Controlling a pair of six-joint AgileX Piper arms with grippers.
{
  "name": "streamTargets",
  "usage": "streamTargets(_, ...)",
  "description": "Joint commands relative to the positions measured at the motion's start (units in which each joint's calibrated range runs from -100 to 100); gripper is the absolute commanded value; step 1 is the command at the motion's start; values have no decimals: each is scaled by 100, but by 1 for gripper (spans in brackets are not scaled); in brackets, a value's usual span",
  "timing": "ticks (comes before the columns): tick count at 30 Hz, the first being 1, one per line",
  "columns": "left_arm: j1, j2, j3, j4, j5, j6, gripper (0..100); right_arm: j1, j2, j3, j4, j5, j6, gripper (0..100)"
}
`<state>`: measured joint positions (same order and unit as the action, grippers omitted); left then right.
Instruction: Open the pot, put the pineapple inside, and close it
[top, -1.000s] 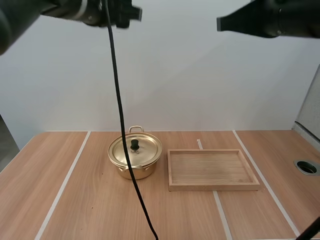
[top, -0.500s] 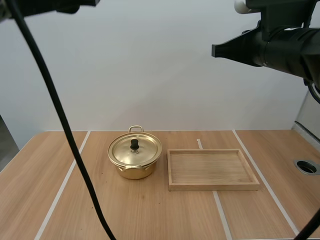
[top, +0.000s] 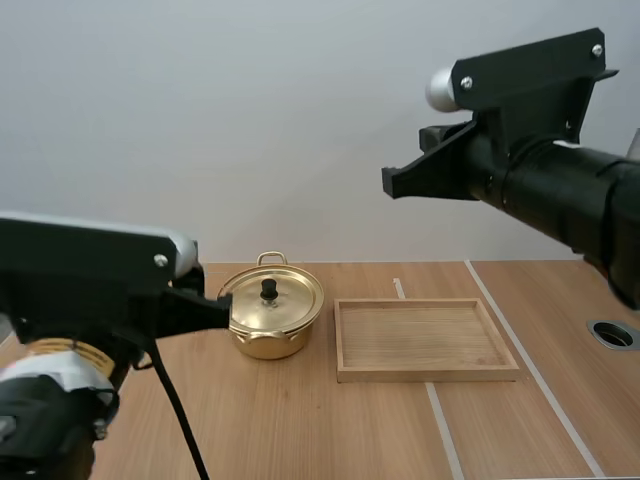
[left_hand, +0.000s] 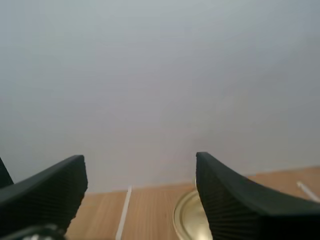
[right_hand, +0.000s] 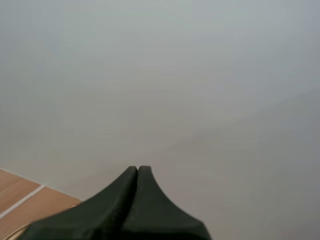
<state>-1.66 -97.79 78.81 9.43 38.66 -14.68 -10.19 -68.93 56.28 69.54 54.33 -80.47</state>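
A golden pot (top: 270, 318) stands on the wooden table, its lid (top: 272, 296) on and topped by a black knob (top: 269, 289). My left gripper (top: 222, 312) is held well above the table's left, its tip just left of the pot. In the left wrist view its fingers (left_hand: 55, 187) stand wide apart, so the left gripper (left_hand: 140, 159) is open with nothing between them, and the pot's lid (left_hand: 185, 220) shows just beyond. My right gripper (top: 388, 183) hangs high above the tray. In the right wrist view the right gripper (right_hand: 137, 169) is shut on nothing, its fingers lying together as one wedge.
An empty wooden tray (top: 425, 372) lies right of the pot. White tape lines (top: 435, 410) run across the table (top: 300, 420). A round grommet hole (top: 613, 334) sits at the table's right edge.
Both arms have come down from the top of the high view. The left arm dropped but is still well above the table's left. The right arm moved lower and leftward.
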Motion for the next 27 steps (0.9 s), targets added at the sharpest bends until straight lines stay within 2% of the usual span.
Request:
streamTargets(1,8,-155,728,219,-481,-183,100,-20,-170,528,384,-30,-577,0)
streamTargets(4,-7,-221,1197,302,-561,-229,100,-20,-170,1064,558,-30,-872,0)
streamTargets(8,-7,-221,1442,336,134,-251,100,-20,-184,1615,558,-48,-976,0)
streamTargets(15,-7,-221,1498,334,2,-277,100,-20,-157,1707,614,-347,-1227,0)
streamTargets(17,1,-221,1498,334,-34,-301,100,-20,-157,1707,357,-347,-1204,0)
streamTargets(20,9,-221,1486,334,-71,-378,100,-20,-157,1707,-430,-347,-792,0)
streamTargets(24,27,-221,1386,310,-53,-388,100,-20,-157,1707,-1731,-347,28,0)
streamTargets(27,27,-221,1371,226,-70,-388,100,-20,-157,1707,-2108,-347,619,0)
